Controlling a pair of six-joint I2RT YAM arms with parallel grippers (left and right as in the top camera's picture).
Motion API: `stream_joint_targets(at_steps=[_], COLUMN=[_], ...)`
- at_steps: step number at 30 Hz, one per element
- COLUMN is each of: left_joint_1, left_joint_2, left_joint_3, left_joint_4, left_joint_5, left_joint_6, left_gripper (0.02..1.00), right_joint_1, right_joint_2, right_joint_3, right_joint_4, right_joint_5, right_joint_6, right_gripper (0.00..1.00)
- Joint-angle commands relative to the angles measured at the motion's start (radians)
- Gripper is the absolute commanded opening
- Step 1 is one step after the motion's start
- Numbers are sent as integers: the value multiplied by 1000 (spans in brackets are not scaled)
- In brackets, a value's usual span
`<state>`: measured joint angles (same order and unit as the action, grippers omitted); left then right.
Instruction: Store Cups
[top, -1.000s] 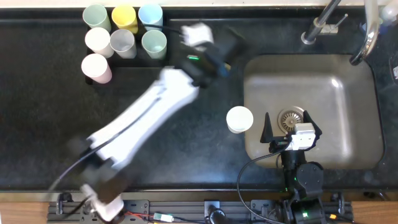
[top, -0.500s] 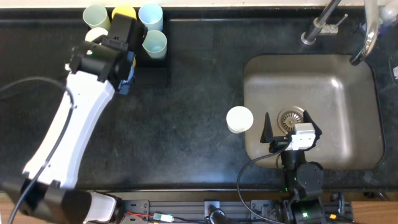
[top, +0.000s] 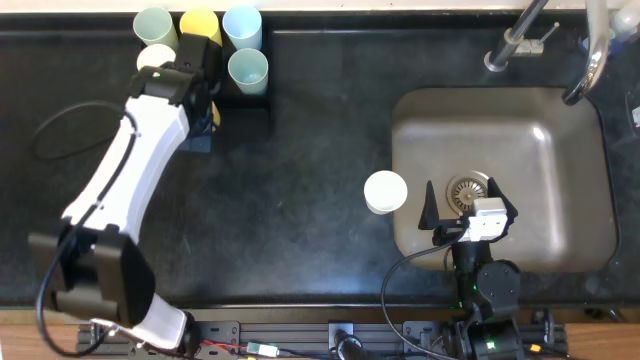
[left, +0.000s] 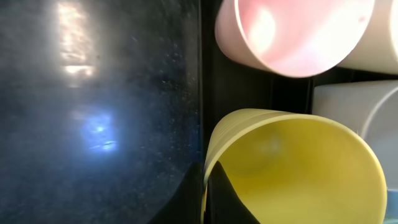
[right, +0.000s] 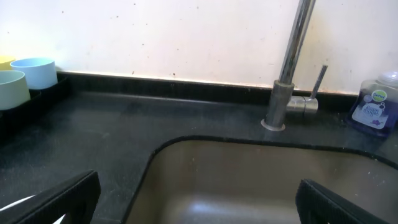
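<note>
A black tray at the counter's back left holds pale green, yellow, blue, white and teal cups. My left gripper hangs over the tray's left part. In its wrist view it is shut on the rim of a yellow cup, one finger inside the cup. A pink cup and a white cup lie just beyond. Another white cup stands by the sink's left rim. My right gripper stands open and empty over the sink.
The steel sink takes up the right side, with a faucet behind it and a soap bottle at the far right. The dark counter stretches between tray and sink. A cable loops at the left.
The left arm has swung from the counter's middle leftward to the tray and now sits over its left cups. The right arm has not moved.
</note>
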<state>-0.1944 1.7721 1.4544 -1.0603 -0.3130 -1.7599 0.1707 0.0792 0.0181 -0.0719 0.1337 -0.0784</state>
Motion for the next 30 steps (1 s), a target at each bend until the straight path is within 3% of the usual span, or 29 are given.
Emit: stream_joint_targets(at_steps=[1, 25, 30], left_joint_1=[5, 19, 19], left_joint_2=[31, 71, 71], left_joint_3=[-6, -6, -6], left_joint_4=[17, 53, 53], left_joint_5=[-3, -64, -80], left_joint_6=[-18, -18, -18], left_gripper=[34, 36, 82], right_joint_1=[-4, -4, -4], right_joint_2=[-10, -10, -10], right_joint_3=[-13, -13, -13], right_joint_4=[5, 5, 5], right_joint_5=[-6, -6, -6], right_joint_6=[3, 3, 3], right_gripper=[998, 998, 998])
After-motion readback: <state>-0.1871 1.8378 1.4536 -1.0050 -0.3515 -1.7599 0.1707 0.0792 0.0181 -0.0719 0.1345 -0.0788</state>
